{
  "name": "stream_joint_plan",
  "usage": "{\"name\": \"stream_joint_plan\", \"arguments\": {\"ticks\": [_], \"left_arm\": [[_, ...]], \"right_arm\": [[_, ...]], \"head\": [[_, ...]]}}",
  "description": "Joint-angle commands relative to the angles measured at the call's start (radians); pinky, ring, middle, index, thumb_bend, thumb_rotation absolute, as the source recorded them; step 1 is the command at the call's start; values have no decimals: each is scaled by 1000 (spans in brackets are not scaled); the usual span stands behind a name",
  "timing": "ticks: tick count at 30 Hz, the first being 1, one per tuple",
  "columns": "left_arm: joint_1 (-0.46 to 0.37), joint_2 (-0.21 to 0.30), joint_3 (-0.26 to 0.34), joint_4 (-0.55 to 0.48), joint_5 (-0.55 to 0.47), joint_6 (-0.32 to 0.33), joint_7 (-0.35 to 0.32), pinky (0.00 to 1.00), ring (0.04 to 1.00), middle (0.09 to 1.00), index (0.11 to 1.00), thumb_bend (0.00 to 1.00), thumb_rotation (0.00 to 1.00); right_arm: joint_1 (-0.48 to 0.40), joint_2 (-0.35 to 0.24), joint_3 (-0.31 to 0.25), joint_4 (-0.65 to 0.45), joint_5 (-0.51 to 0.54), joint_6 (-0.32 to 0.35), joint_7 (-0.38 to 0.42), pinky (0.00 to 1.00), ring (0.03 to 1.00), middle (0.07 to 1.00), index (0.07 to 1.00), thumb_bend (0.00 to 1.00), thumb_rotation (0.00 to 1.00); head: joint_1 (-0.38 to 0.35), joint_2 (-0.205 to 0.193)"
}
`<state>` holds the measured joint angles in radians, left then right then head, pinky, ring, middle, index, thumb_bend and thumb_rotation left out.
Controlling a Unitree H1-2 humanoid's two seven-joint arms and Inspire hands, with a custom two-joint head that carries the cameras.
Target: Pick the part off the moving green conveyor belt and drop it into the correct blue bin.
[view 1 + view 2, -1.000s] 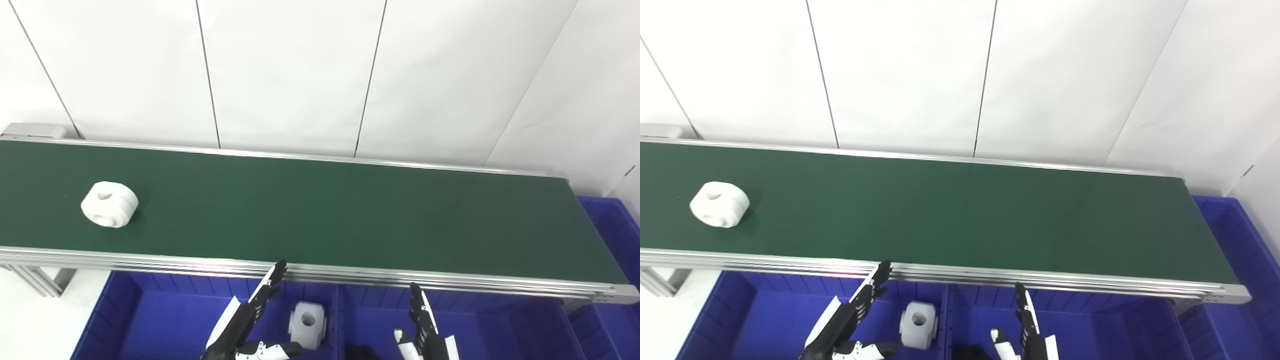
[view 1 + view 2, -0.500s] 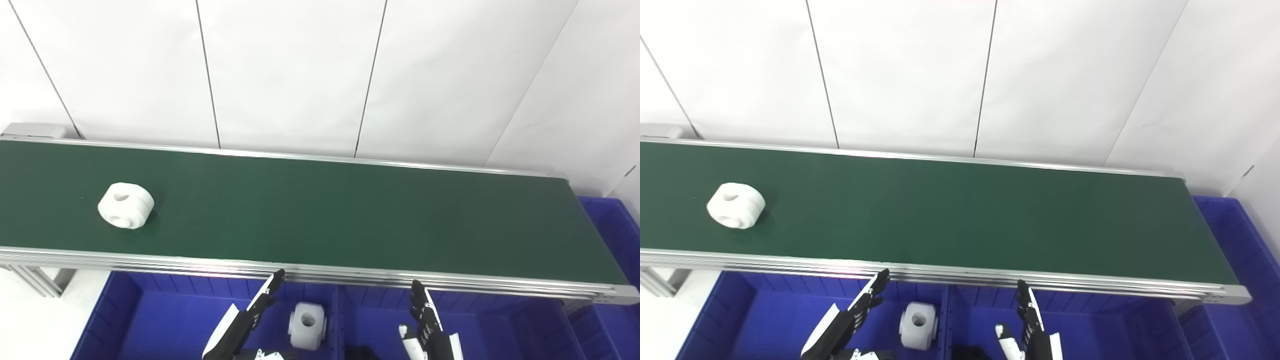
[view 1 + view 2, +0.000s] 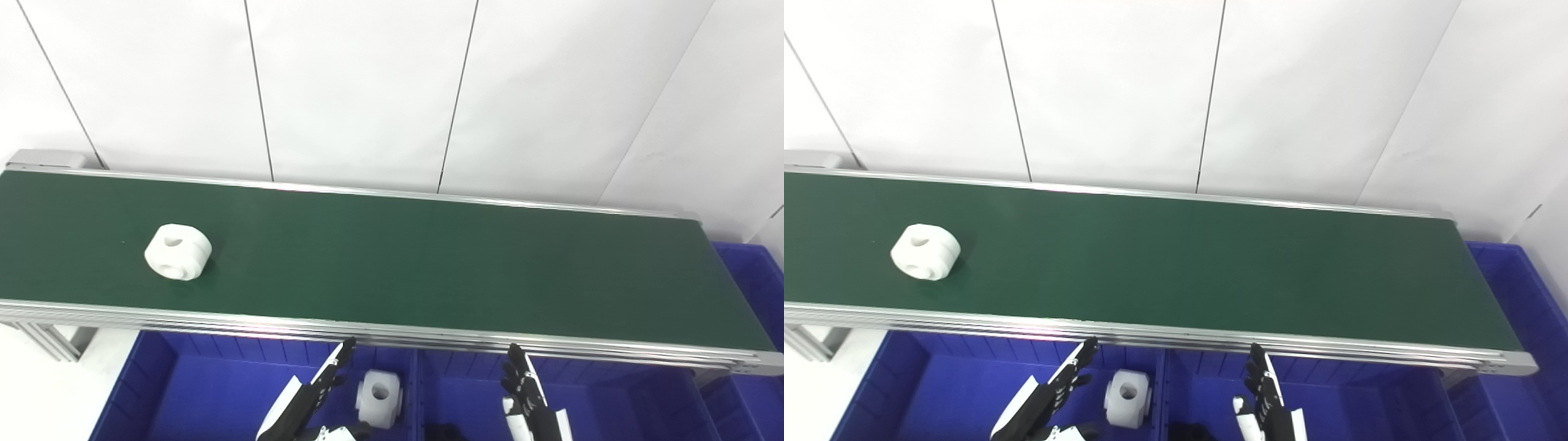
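Note:
A white round part (image 3: 178,252) with a hole on top and one in its side rides on the left stretch of the green conveyor belt (image 3: 429,263). Both hands hover low over the blue bins in front of the belt, far from that part. My left hand (image 3: 312,398) is open with fingers stretched toward the belt's near rail. My right hand (image 3: 527,398) is open too, fingers pointing up. A second white blocky part (image 3: 380,398) lies in the left blue bin (image 3: 202,398), just right of the left hand.
A divider separates the left bin from the right blue bin (image 3: 612,404). Another blue bin (image 3: 756,275) stands past the belt's right end. An aluminium rail (image 3: 392,334) edges the belt's near side. White wall panels rise behind it.
The white part on the belt has travelled to the right. My left hand has sunk slightly toward the bottom edge. The camera has shifted a little.

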<state>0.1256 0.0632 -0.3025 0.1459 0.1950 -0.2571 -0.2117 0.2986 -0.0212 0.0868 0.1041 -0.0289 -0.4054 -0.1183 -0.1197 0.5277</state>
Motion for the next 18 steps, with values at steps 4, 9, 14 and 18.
{"name": "stream_joint_plan", "arguments": {"ticks": [4,9,14,18], "left_arm": [[-15,-9,3,-36,-11,-19,10,931,991,1000,995,734,713],[-10,-15,5,-39,-14,-13,12,934,992,1000,995,747,720],[-7,-20,6,-37,-11,-16,14,929,990,1000,995,756,741],[-5,-33,5,-19,7,-43,39,903,971,993,981,759,734]], "right_arm": [[-2,-4,-7,-16,-7,-64,14,921,959,965,955,723,831],[1,-8,-8,-16,-4,-64,20,926,958,960,952,715,826],[4,-8,-13,-14,1,-64,28,926,955,958,952,716,823],[9,-8,-22,-10,9,-64,33,925,956,957,949,727,826]], "head": [[0,0],[0,-4],[24,-14],[99,-57]]}}
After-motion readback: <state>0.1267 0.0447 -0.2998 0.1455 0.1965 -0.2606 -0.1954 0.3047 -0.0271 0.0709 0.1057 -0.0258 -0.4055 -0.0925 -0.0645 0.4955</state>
